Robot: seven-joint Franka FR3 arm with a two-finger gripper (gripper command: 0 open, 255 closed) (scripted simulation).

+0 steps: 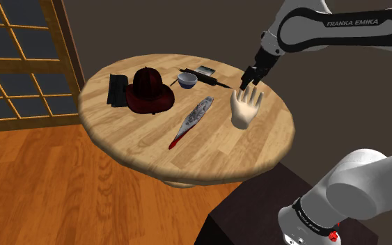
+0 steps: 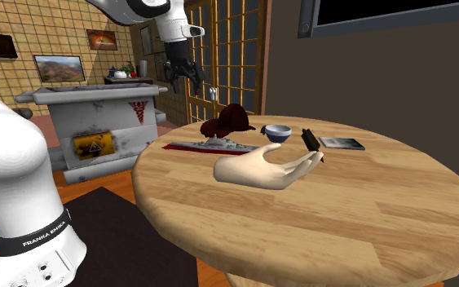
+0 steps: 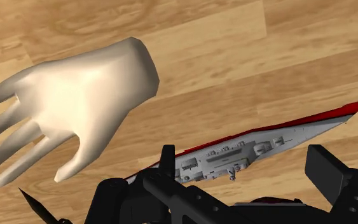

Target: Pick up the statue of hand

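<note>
The hand statue point(image 1: 246, 110) is a pale cream open hand lying flat on the round wooden table point(image 1: 208, 156), near the edge closest to the stand. It also appears in the second exterior view as the hand statue point(image 2: 264, 167). My gripper point(image 1: 247, 81) hangs in the air above the ship model, well off the table, and is seen high up as the gripper point(image 2: 185, 86). In the wrist view the gripper point(image 3: 247, 167) stands open with nothing between its fingers. There the hand statue point(image 3: 75, 95) lies off to one side, and a grey and red ship model point(image 3: 254, 147) is below the fingers.
The ship model point(image 1: 193, 120) lies mid-table beside the statue. A dark red hat point(image 1: 149, 90), a small bowl point(image 1: 187, 80), a black box point(image 1: 118, 90), a dark pen-like tool point(image 1: 214, 81) and a flat card point(image 1: 207, 69) crowd the far side. A wooden lattice door point(image 1: 20, 62) stands behind.
</note>
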